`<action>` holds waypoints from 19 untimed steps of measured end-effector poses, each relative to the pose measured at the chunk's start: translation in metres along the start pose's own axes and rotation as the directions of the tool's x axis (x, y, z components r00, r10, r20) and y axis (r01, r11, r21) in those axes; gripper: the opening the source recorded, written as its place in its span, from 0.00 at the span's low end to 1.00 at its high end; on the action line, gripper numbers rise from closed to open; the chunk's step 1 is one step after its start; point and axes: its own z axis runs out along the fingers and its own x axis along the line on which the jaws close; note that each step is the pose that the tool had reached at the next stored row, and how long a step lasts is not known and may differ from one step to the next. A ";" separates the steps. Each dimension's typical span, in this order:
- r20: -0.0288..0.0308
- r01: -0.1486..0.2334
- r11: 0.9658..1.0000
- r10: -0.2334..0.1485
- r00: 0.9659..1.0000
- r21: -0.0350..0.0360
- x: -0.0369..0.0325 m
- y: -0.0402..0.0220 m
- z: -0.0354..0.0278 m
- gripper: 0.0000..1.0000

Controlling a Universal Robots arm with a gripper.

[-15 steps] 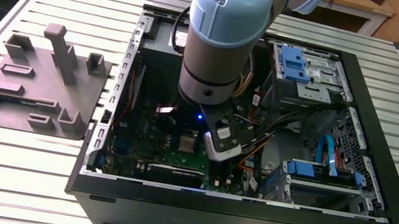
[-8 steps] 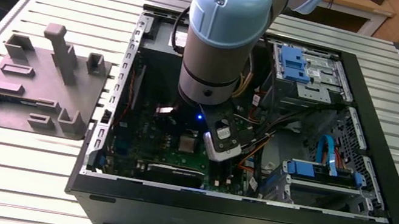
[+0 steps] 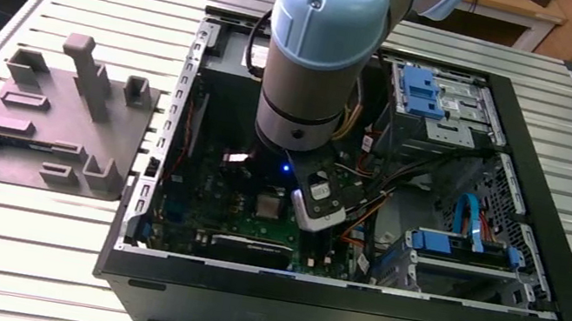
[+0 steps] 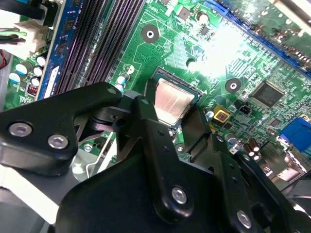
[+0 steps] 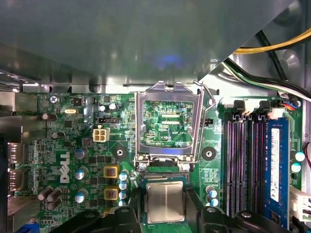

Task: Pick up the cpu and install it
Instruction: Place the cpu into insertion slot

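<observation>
the cpu (image 5: 165,203) sits in its socket (image 5: 163,178), frame (image 5: 139,126) swung open to admit it, straddled by our claw (image 5: 165,196); clamped or loose, we cannot tell.

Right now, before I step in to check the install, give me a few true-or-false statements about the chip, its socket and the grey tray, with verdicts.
1. The chip lies in the socket on the green board. True.
2. The metal frame is folded down over the chip. False: it is swung open beside the socket, and the board shows through its window.
3. The tray stands inside the case. False: it rests on the slatted table outside the case, at the exterior view's left.
4. The tool is down inside the case, right at the chip. True.
</observation>
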 end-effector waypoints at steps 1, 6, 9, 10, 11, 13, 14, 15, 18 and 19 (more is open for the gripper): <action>0.000 0.000 1.000 0.000 1.000 0.000 0.0000 0.0000 0.0000 0.49; 0.000 0.000 1.000 0.000 1.000 0.000 0.0000 0.0000 -0.0032 0.49; 0.000 0.000 1.000 0.000 1.000 0.000 0.0001 0.0000 -0.0044 0.49; 0.000 0.000 1.000 0.000 1.000 0.000 0.0002 0.0000 -0.0045 0.49; 0.000 0.000 1.000 0.000 1.000 0.000 0.0004 0.0000 -0.0045 0.49; 0.000 0.000 1.000 0.000 1.000 0.000 0.0011 0.0000 -0.0045 0.49; 0.000 0.000 1.000 0.000 1.000 0.000 0.0016 0.0000 -0.0046 0.49; 0.000 0.000 1.000 0.000 1.000 0.000 0.0021 0.0000 -0.0046 0.49; 0.000 0.000 1.000 0.000 1.000 -0.001 0.0028 0.0000 -0.0046 0.49; 0.000 0.000 1.000 0.000 1.000 -0.001 0.0028 0.0000 -0.0051 0.49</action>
